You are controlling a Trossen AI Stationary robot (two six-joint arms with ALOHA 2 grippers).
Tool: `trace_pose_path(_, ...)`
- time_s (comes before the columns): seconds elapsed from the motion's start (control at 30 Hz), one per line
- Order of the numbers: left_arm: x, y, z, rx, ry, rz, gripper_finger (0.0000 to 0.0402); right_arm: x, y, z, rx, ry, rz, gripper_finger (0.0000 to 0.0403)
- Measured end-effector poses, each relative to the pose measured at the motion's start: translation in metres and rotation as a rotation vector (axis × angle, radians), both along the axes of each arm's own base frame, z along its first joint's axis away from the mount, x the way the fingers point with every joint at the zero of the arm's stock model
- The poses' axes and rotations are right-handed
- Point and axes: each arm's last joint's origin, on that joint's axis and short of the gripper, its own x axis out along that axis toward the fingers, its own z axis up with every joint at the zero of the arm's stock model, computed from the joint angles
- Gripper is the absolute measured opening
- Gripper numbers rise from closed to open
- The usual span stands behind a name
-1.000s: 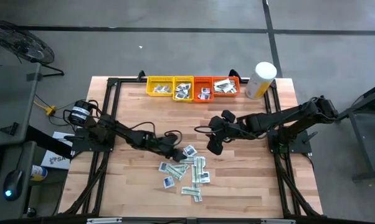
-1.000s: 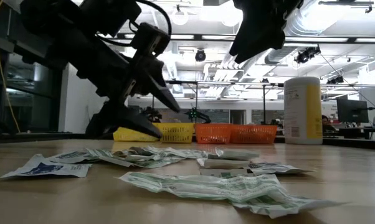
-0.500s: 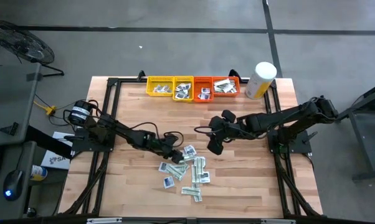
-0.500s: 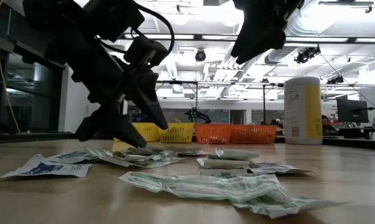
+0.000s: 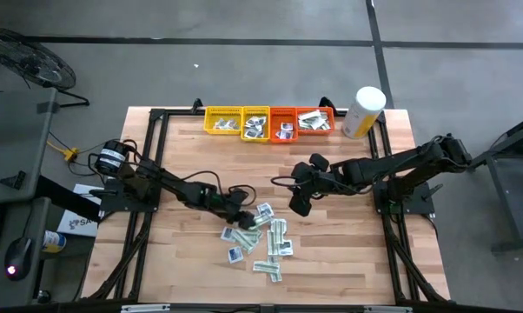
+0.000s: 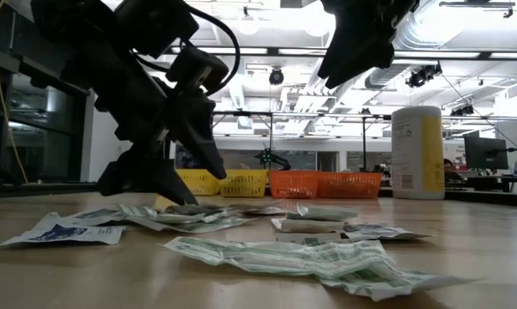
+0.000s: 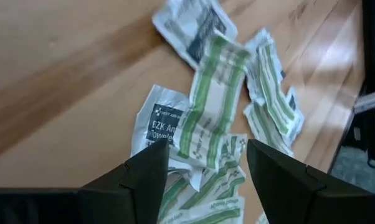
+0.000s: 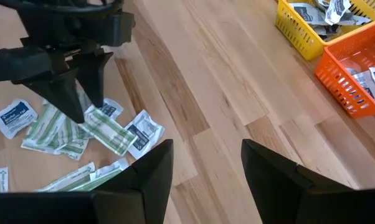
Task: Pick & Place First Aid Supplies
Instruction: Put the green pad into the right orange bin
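High view: sorting is partly done, with many packets left on the table.

Some packets (image 5: 256, 127) are already held in the trays (image 5: 224, 121) at upper centre, while a loose pile (image 5: 261, 239) is spread at lower centre of the table (image 5: 348, 252). The left gripper (image 5: 244, 217) is lowered over the pile's upper-left edge, jaws spread and empty, with a green-striped strip (image 7: 209, 106) framed between them in the left wrist view. The right gripper (image 5: 300, 204) is held above the table just right of the pile, parted and carrying nothing. No pick is yet made.
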Motion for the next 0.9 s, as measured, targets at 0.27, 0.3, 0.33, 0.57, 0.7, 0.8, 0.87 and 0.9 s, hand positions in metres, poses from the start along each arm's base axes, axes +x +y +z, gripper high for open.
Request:
trace_pose_path(0.27, -0.001, 0.000, -0.001, 0.008, 0.015, 0.007, 0.0216, 0.005, 0.014, -0.008, 0.158, -0.088, 0.009, 0.0183)
trace_pose_path(0.3, -0.001, 0.001, -0.001, 0.009, 0.015, 0.008, 0.0216, 0.008, 0.018, -0.014, 0.181, -0.118, 0.027, 0.0183)
trace_pose_path(0.33, -0.001, 0.001, -0.001, 0.010, 0.015, 0.008, 0.0216, 0.010, 0.023, -0.020, 0.198, -0.147, 0.048, 0.0183)
trace_pose_path(0.57, -0.001, 0.001, -0.001, 0.014, 0.021, 0.010, 0.0216, 0.022, 0.041, -0.057, 0.229, -0.258, 0.070, 0.0124)
trace_pose_path(0.7, -0.002, 0.001, -0.002, 0.015, 0.023, 0.009, 0.0216, 0.031, 0.038, -0.075, 0.228, -0.238, 0.060, 0.0032)
trace_pose_path(0.8, -0.002, 0.001, -0.002, 0.016, 0.023, 0.008, 0.0216, 0.041, 0.035, -0.088, 0.237, -0.240, 0.065, 0.0011)
trace_pose_path(0.87, -0.002, 0.001, -0.002, 0.017, 0.024, 0.009, 0.0216, 0.048, 0.034, -0.098, 0.263, -0.248, 0.078, 0.0005)
trace_pose_path(0.9, -0.002, 0.001, -0.002, 0.016, 0.024, 0.008, 0.0216, 0.051, 0.033, -0.103, 0.276, -0.247, 0.095, 0.0003)
